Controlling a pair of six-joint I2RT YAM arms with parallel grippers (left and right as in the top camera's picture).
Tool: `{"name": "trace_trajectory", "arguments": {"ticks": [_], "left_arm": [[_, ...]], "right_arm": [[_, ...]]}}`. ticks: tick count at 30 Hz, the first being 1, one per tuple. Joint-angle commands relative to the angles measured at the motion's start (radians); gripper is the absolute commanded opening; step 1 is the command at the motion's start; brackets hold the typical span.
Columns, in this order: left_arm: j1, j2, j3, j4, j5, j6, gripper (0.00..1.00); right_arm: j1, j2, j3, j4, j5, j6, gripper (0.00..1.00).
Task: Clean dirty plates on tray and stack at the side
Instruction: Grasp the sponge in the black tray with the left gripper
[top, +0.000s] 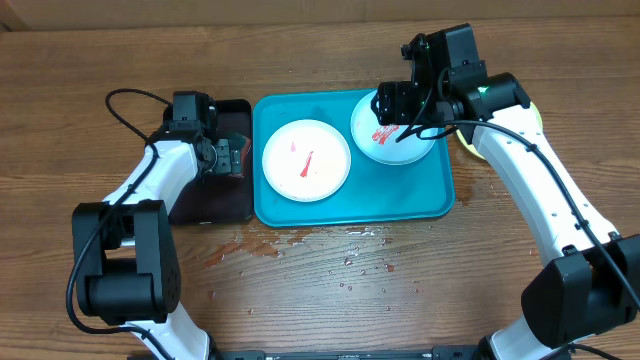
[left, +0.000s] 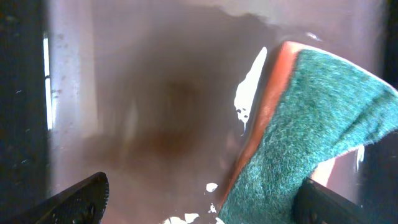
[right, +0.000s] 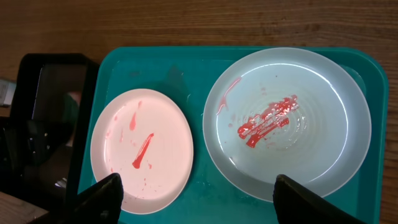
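The turquoise tray (top: 430, 195) holds two plates. The white plate (top: 305, 160) with red smears lies at its left, and the mint green plate (top: 400, 145) with a red smear at its right. Both also show in the right wrist view: the white plate (right: 142, 149), the mint plate (right: 286, 124) and the tray (right: 199, 71). My right gripper (top: 400, 105) (right: 198, 186) is open and empty above the mint plate. The yellow-green plate (top: 466, 147) lies off the tray at the right, mostly hidden by the right arm. My left gripper (top: 232, 158) (left: 205, 193) is open over the black tray, its right finger at the sponge.
A black tray (top: 215, 195) stands left of the turquoise tray; it holds a green and orange sponge (left: 298, 137) in wet brownish water with foam flecks. Water drops and a reddish smear (top: 250, 250) lie on the wooden table in front of the trays.
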Motion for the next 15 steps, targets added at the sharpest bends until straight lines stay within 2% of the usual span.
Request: {"name": "trace_trajectory", "arguments": {"ticks": [1,6,10,15], "left_arm": [[0.004,0.020,0.007,-0.018,-0.092,-0.006,0.91],[-0.008,0.019,0.042,-0.017,0.045,-0.006,0.85],[-0.010,0.019,0.077,0.001,0.200,0.000,0.85],[-0.010,0.020,0.078,0.029,0.283,0.050,0.86]], "right_arm": [[-0.002,-0.014,0.018,0.007,0.003,-0.007,0.79],[-0.002,-0.014,0.018,0.010,0.003,-0.007,0.79],[-0.002,-0.014,0.018,0.010,0.003,-0.007,0.79],[-0.002,-0.014,0.018,0.009,0.003,-0.007,0.79]]}}
